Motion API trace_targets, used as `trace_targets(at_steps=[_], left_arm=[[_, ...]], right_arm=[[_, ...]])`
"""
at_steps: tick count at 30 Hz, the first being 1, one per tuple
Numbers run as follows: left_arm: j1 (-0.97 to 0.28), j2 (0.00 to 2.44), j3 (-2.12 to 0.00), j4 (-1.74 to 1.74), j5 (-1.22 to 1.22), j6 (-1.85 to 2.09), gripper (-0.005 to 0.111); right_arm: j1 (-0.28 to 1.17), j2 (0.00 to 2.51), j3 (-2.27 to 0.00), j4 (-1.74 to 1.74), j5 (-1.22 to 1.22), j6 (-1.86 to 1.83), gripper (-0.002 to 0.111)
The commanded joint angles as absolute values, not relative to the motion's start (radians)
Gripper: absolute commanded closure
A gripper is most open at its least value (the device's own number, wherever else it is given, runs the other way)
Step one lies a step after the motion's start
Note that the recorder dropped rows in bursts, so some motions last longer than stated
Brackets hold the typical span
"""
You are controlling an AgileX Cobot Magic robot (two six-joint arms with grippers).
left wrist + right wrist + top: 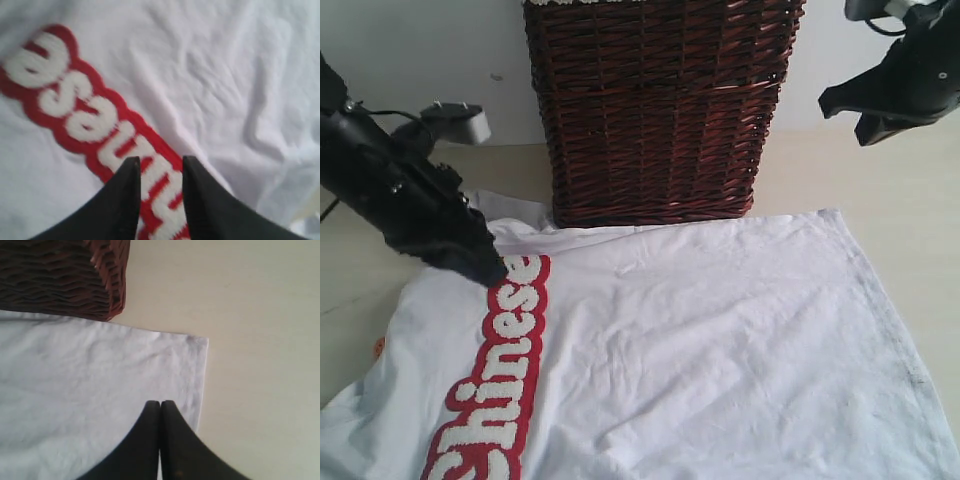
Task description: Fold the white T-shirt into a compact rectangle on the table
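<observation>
- The white T-shirt (720,330) lies spread flat on the pale table (890,170), covering most of the near surface, with soft wrinkles across the cloth.
- Its far edge meets the foot of a dark red-brown wicker basket (660,110), which stands on the table against a white wall (410,50).
- A red band with fuzzy white lettering (505,370) runs along the shirt's left part, and a small orange tag (379,348) shows near the shirt's left edge.
- The left gripper (490,268) is raised well above the shirt, its black tip over the red band and clear of the cloth.
- In the left wrist view its 2 fingers (125,185) stand a narrow gap apart, with red band visible between them and nothing held.
- The right gripper (160,404) has its 2 fingers pressed together and holds nothing.
- In the exterior view it hangs raised at the far right, well apart from the shirt.
</observation>
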State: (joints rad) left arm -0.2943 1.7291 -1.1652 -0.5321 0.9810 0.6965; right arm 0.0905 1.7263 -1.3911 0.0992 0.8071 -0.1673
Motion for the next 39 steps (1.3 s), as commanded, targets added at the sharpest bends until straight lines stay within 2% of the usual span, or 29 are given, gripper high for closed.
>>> trace_targets(at_steps=[1,5,10,14,19,29,34,36,39], left_arm=[[-0.431,1.671,-1.089,-0.355,1.094,0.582,0.074],[-0.567,1.597,-0.973,-0.255,1.108,0.492,0.071],[-0.784,1.524,-0.819,-0.266,1.116,0.420,0.056],[-0.928,1.510,-0.724,-0.297,1.074,0.350,0.056],[-1.077,1.524,-0.642,-0.330,0.880,0.308,0.056],[-1.105,1.605,-0.620,-0.304,0.673,0.253,0.057],[-1.103,1.661,-0.620,-0.208,0.656,0.163,0.057],[-1.103,1.668,-0.620,-0.210,0.676,0.150,0.064],[-1.103,1.670,-0.620,-0.230,0.707,0.150,0.091]], right_arm=[[0.088,1.629,-1.299,0.174,0.744,-0.217,0.108],[0.088,1.564,-1.220,0.202,0.677,-0.219,0.108],[0.088,1.520,-1.201,0.276,0.671,-0.259,0.108],[0.088,1.516,-1.201,0.350,0.681,-0.331,0.108],[0.088,1.516,-1.201,0.366,0.686,-0.342,0.108],[0.088,1.516,-1.201,0.366,0.684,-0.346,0.108],[0.088,1.516,-1.201,0.366,0.684,-0.352,0.108],[0.088,1.516,-1.201,0.366,0.680,-0.356,0.108],[0.088,1.516,-1.201,0.366,0.671,-0.356,0.108]])
